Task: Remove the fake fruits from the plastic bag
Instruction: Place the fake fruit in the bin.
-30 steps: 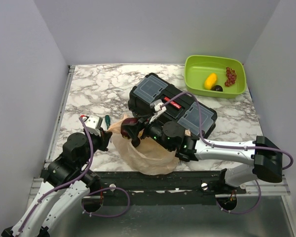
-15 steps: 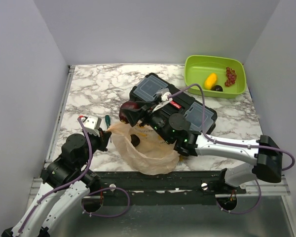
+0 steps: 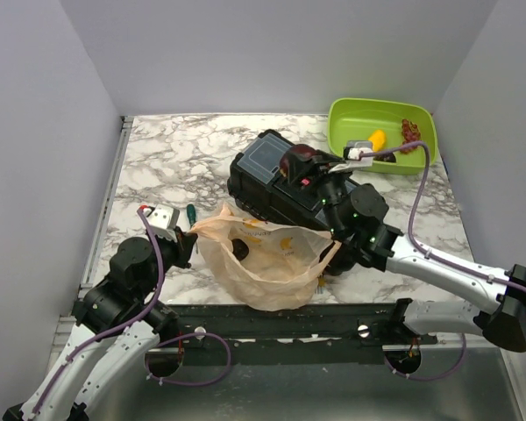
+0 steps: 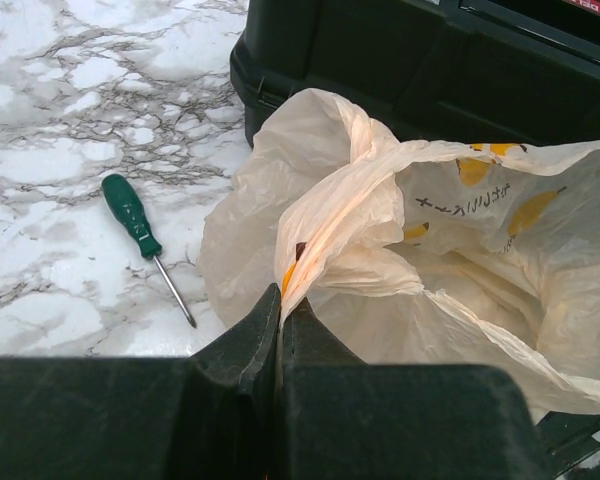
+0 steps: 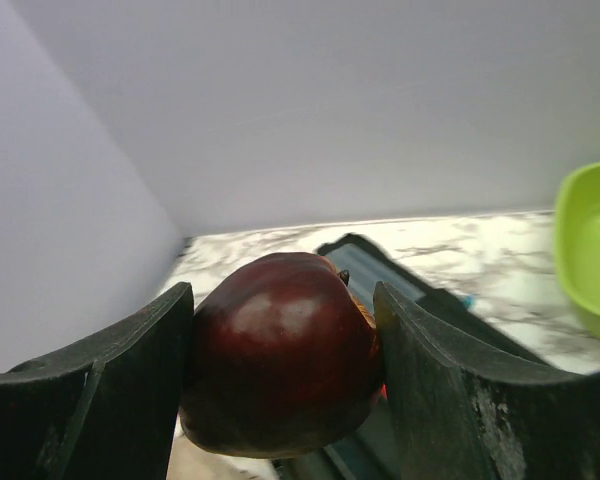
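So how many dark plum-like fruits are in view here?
3: one plum in the right gripper above the black toolbox, one a dark shape inside the plastic bag. Another is partly hidden in the green bin behind that wrist.

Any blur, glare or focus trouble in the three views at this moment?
Top external: evenly lit and sharp, soft shadows only. Left wrist: plastic bag and screwdriver are crisp; the left claw is a dark mass with little detail. Right wrist: pale highlights on the dark red fruit; the green bin at the edge looks soft.
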You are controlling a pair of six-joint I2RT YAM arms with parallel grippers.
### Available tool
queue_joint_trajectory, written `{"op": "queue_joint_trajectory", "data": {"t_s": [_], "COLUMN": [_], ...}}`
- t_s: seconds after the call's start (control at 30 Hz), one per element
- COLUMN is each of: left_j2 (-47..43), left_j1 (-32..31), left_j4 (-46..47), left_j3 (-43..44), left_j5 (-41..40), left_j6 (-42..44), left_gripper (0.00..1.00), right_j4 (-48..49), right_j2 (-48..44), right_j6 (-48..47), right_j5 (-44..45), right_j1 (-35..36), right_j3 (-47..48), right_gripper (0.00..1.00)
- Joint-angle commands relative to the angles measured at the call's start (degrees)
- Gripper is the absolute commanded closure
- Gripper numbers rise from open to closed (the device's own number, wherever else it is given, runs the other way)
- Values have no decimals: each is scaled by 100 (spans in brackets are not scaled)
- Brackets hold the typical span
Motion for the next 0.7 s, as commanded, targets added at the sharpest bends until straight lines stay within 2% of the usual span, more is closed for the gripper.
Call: {"op": "queue_joint_trajectory", "data": {"t_s": [0.0,0.17,0.3,0.43,0.53,0.67], "left_j2": [48,81,174,211,172,167], "left_j1": [17,21,31,27,22,25], "left_j4": [19,39,58,54,55,64], "left_j3": [-23,-35,-31,-18,-35,-44], "left_j5": [-91,-93,-30,4,-20,-22], "left_j6": [-45,-44,-43,-36,-36,-36], "left_gripper": [100,100,100,100,100,100], "right_j4": [-668,-1083,-1173,-1161,-1421,-1813], "right_j2": [-197,-284,3,793,1432,2324], "right_j6": [-91,169,240,189,588,1028], "right_j5": [607,453,394,502,32,-303], "right_j1": [-607,-1726,-2725,-3650,-4440,-5055], "right_j3": [-61,-37,-14,61,296,884], "right_gripper": [99,99,99,99,99,99]}}
